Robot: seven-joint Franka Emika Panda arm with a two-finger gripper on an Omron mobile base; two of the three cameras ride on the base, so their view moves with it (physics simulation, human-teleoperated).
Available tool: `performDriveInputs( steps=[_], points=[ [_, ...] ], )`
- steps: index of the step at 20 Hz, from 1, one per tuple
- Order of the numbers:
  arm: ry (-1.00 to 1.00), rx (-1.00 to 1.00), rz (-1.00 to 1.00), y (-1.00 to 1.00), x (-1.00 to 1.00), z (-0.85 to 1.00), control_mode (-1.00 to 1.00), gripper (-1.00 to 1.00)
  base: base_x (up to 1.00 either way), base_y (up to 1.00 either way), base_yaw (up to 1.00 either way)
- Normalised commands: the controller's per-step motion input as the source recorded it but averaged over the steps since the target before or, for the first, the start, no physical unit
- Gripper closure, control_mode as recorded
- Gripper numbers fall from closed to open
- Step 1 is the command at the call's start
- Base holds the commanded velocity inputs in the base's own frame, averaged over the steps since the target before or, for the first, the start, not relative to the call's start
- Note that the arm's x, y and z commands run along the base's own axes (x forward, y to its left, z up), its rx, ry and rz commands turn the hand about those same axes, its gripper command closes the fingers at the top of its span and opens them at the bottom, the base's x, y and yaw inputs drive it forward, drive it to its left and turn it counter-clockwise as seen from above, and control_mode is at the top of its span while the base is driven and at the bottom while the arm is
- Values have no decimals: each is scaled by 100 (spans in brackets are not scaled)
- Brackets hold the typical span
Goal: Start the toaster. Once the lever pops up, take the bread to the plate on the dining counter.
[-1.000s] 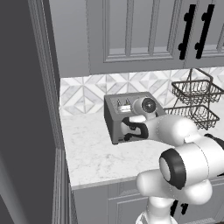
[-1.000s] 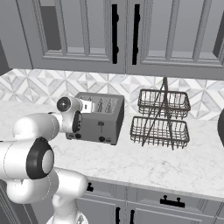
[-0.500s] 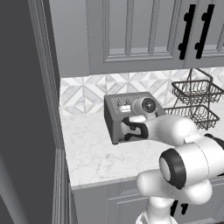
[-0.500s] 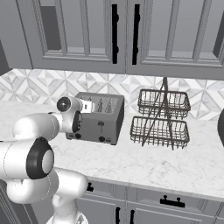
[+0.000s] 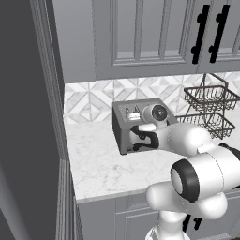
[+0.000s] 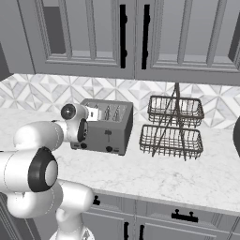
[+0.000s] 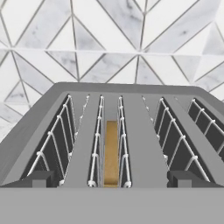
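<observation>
The grey toaster [image 5: 123, 133] [image 6: 111, 127] [image 7: 144, 131] stands on the marble worktop against the patterned backsplash. The golden-brown bread [image 7: 111, 153] sits low in one of its inner slots. A small black lever [image 6: 108, 133] shows on the toaster's front face, above a black knob [image 6: 109, 149]. My gripper [image 7: 112, 178] [image 6: 98, 114] [image 5: 128, 112] hovers at the toaster's near top edge and looks along the slots. It is open, its fingertips [image 7: 43, 178] wide apart with nothing between them. The plate and the dining counter are out of view.
A two-tier black wire basket rack [image 5: 206, 110] [image 6: 172, 126] stands right of the toaster. Grey wall cabinets hang above. A dark tall panel [image 5: 28, 117] bounds the worktop [image 6: 164, 173] on the left. A dark rounded object [image 6: 236, 136] sits at the far right edge.
</observation>
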Motion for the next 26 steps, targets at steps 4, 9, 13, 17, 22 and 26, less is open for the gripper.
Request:
performDriveInputs(
  steps=[4,9,13,17,22,26],
  points=[
    [0,0,0,0,0,0,-100,-100,0,0,0],
    [0,0,0,0,0,0,-100,-100,0,0,0],
    [0,0,0,0,0,0,-100,-100,0,0,0],
    [0,0,0,0,0,0,-100,-100,0,0,0],
    [0,0,0,0,0,0,-100,-100,0,0,0],
    [0,0,0,0,0,0,-100,-100,0,0,0]
  ],
)
